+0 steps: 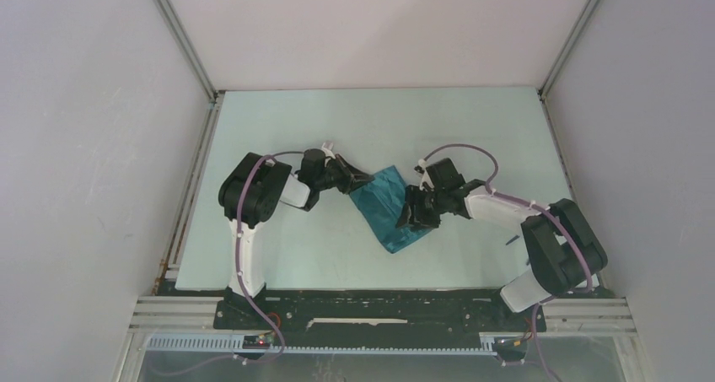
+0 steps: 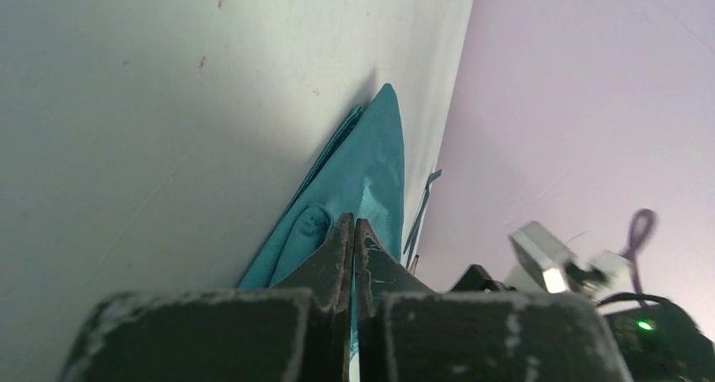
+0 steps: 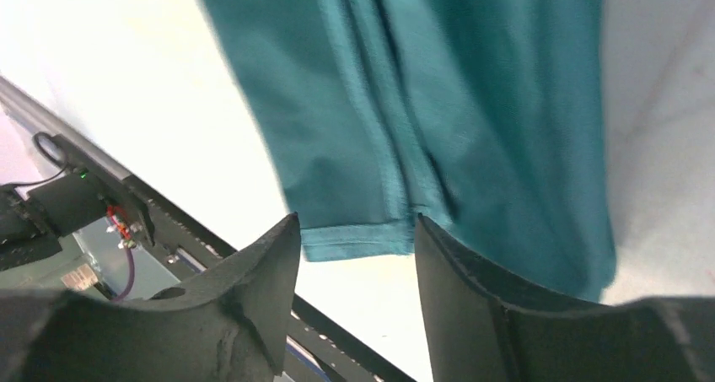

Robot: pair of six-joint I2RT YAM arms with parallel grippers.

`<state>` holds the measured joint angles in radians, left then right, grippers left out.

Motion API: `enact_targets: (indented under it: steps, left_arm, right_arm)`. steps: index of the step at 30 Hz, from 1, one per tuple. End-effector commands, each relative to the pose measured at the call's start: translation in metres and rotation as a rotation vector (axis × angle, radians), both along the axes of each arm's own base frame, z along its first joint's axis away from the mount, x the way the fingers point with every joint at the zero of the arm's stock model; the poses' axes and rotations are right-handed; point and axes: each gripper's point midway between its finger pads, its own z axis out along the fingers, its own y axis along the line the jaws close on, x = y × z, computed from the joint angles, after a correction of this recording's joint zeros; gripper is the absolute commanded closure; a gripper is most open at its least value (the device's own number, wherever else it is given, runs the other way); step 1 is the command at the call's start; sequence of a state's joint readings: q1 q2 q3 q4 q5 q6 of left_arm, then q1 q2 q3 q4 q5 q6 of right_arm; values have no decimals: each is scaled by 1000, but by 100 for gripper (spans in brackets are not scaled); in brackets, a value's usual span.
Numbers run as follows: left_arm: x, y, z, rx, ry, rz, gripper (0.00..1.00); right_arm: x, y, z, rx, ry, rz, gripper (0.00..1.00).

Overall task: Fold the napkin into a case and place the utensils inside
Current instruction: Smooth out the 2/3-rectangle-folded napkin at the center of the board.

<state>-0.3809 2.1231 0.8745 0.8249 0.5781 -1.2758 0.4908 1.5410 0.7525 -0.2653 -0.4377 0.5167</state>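
A shiny teal napkin (image 1: 384, 201) lies folded into a slanted oblong in the middle of a pale desk (image 1: 295, 121), between two robot arms. The left end effector (image 1: 361, 182) is pressed together on the napkin's left edge. It pinches the cloth low against the desk, probably to anchor it while folds are made. The right end effector (image 1: 419, 216) hovers over the opposite side with its fingers spread. They straddle a hemmed edge without gripping it, seemingly lined up to take that layer. The folding looks only partly done.
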Motion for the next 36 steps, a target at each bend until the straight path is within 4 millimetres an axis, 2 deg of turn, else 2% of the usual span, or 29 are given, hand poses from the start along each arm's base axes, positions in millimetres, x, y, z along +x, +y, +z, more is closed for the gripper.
enact_targets:
  steps: [1, 5, 8, 11, 14, 17, 20, 25, 36]
  left_arm:
    - [4, -5, 7, -9, -26, -26, 100]
    - [1, -4, 1, -3, -10, -25, 100]
    - [-1, -3, -5, 1, 4, -26, 100]
    - [-2, -3, -9, 2, 17, -26, 100]
    - [-1, -3, -13, 4, 29, -22, 100]
    - [-2, -1, -19, 11, 44, -10, 100]
    - [0, 2, -25, 25, 52, 16, 100]
    - [3, 1, -28, 15, 61, 27, 100]
    - [5, 1, -28, 16, 57, 33, 100]
  right_arm:
    - [22, 31, 52, 82, -190, 139, 38]
    - [38, 80, 71, 318, -178, 209, 36]
    - [51, 112, 73, 444, -147, 247, 39]
    - [63, 133, 71, 536, -117, 268, 43]
    - [69, 145, 67, 599, -85, 287, 50]
    - [69, 147, 55, 598, -61, 290, 50]
    - [64, 145, 33, 570, -1, 294, 50]
    - [38, 129, -1, 485, 84, 304, 50]
    - [-17, 92, 0, 482, 139, 303, 49]
